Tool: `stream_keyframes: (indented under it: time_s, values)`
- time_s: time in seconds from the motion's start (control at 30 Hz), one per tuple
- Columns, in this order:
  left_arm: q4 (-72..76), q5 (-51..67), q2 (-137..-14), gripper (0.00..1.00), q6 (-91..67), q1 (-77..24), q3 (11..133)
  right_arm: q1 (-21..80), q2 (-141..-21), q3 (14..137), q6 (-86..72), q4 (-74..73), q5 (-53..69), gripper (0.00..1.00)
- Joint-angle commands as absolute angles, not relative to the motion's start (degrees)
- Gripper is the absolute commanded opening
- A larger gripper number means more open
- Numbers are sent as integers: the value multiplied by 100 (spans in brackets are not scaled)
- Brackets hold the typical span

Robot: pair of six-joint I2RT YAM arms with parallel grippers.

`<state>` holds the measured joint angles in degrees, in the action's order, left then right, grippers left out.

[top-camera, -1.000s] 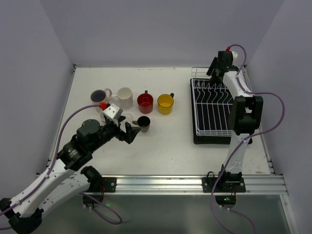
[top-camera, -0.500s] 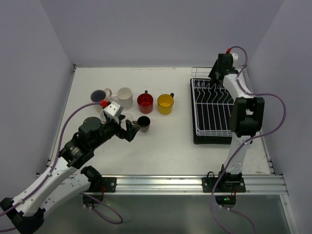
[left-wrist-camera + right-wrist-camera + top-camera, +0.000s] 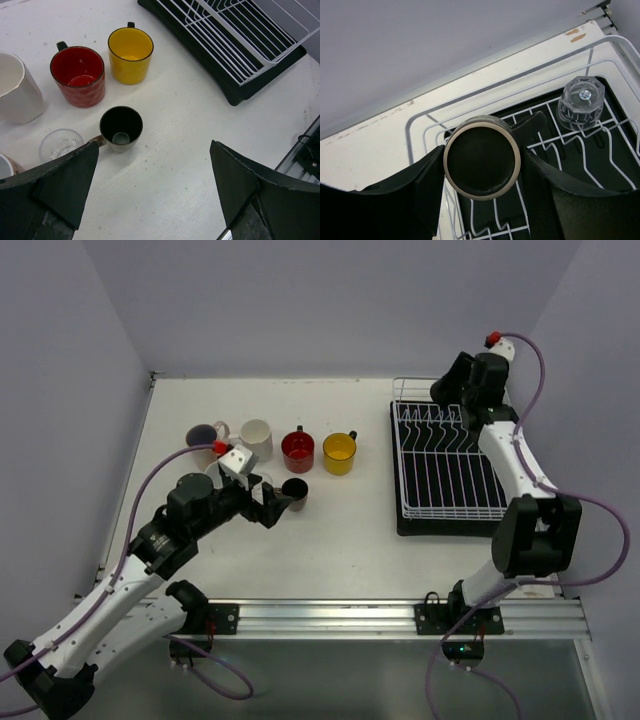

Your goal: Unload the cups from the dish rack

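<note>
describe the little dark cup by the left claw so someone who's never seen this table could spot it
On the white table, look left of the dish rack, where mugs stand in a row. The little dark cup stands nearer the arms than that row, just in front of the red mug, a clear glass beside it. It is the smallest mug there, black inside.

Mug (image 3: 481,157) seemingly over dish rack (image 3: 440,468) corner
</note>
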<state>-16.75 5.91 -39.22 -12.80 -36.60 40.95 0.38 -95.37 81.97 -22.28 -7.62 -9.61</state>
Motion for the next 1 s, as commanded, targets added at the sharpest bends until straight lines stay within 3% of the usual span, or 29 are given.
stream_keyframes:
  time_s: [0.0,0.23,0.43,0.7,0.97]
  values:
    - [-1284,948,-4051,96,-1431,-3586,4131,114,-8503,7518,-2495,-106,-458,14]
    - [-468,2098,-4657,96,-2521,-3595,4158,745,-6184,5364,-3681,694,737,14]
    - [2019,3233,-5491,90,-4287,-3656,3595,1554,-4512,3693,-4920,1590,1624,14]
    - [4085,3226,-6556,75,-5387,-4086,3472,2267,-3622,2620,-5695,2118,1925,14]
    - [4456,2848,-7048,63,-5396,-4421,3630,2426,-3805,2075,-6204,3083,2495,14]
